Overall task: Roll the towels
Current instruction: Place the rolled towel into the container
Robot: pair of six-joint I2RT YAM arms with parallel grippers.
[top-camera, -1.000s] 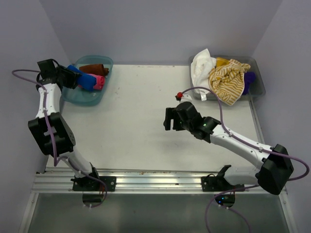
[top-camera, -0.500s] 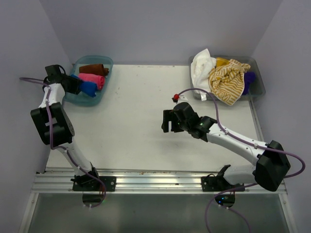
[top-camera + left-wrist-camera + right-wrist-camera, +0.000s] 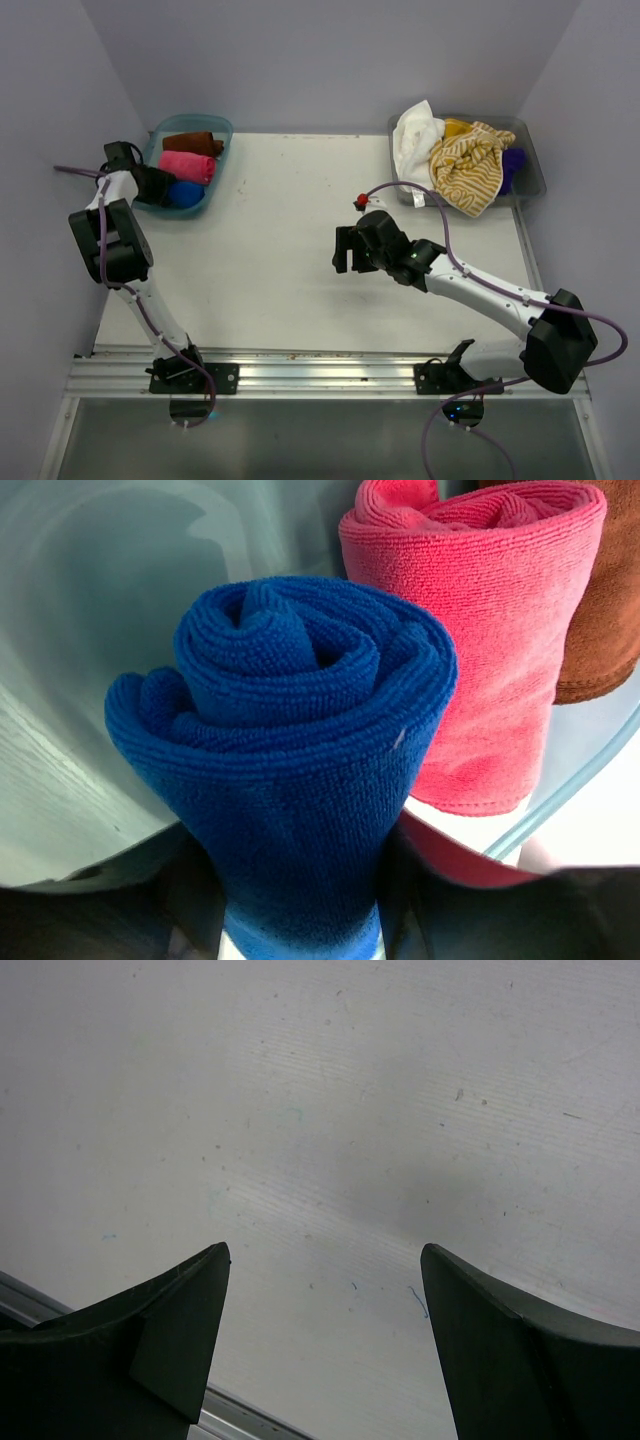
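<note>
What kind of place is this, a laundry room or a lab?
Most likely a robotics lab bench, not a laundry: two robot arms bolted to a rail at the edge of a white table, plain walls boxing it in, and bins of rolled and loose towels.

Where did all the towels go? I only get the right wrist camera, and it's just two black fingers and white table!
Observer: Three rolled ones lie in a teal bin at the far left: a brown roll, a pink roll and a blue roll.
Operator: What's the other arm doing?
Observer: The left gripper is at that bin's near side, and its fingers seem to pinch the end of the blue roll.
Operator: Are there any more to roll?
Observer: Yes. A grey bin at the far right holds a loose heap: a white towel, a yellow striped towel and a purple towel.
</note>
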